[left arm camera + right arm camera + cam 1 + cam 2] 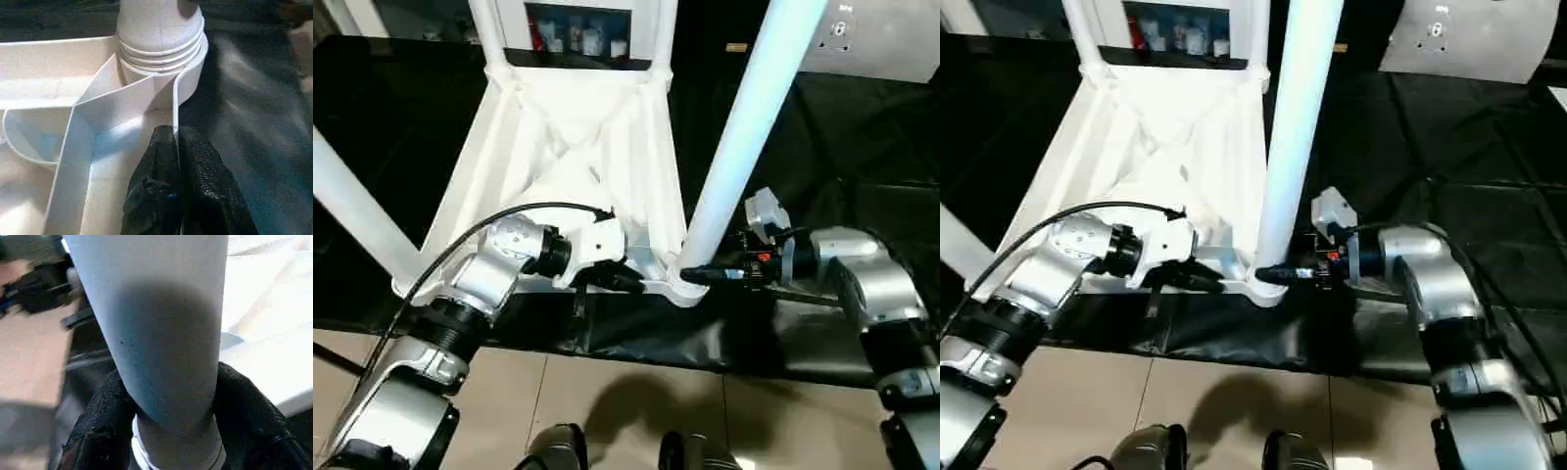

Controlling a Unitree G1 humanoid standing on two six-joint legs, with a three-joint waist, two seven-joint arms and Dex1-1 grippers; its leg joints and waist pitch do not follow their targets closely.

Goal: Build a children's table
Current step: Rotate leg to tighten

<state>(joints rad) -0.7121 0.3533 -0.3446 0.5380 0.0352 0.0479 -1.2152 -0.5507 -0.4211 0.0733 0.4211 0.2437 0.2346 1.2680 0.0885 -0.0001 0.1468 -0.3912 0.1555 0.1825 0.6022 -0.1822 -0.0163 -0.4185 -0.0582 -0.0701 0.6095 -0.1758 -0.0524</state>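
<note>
The children's table lies upside down on black cloth, its ribbed white underside (568, 147) facing up. A white leg (744, 127) stands in the near right corner socket (680, 286), threaded rings showing at its base (161, 46). My right gripper (690, 276) is at the foot of this leg, and its black fingers (105, 416) press against both sides of the tube. My left gripper (626, 284) is shut on the top's thin near rim wall (174, 105), just beside that socket. Three other legs stand in the remaining corners, one at the near left (357, 211).
Black cloth (842, 137) covers the work surface, whose front edge runs just below the tabletop. Beige floor tiles (636, 392) lie in front. A white cabinet with bottles (578, 34) stands behind, a grey panel (876, 39) at the back right. A black cable (460, 240) arcs over my left arm.
</note>
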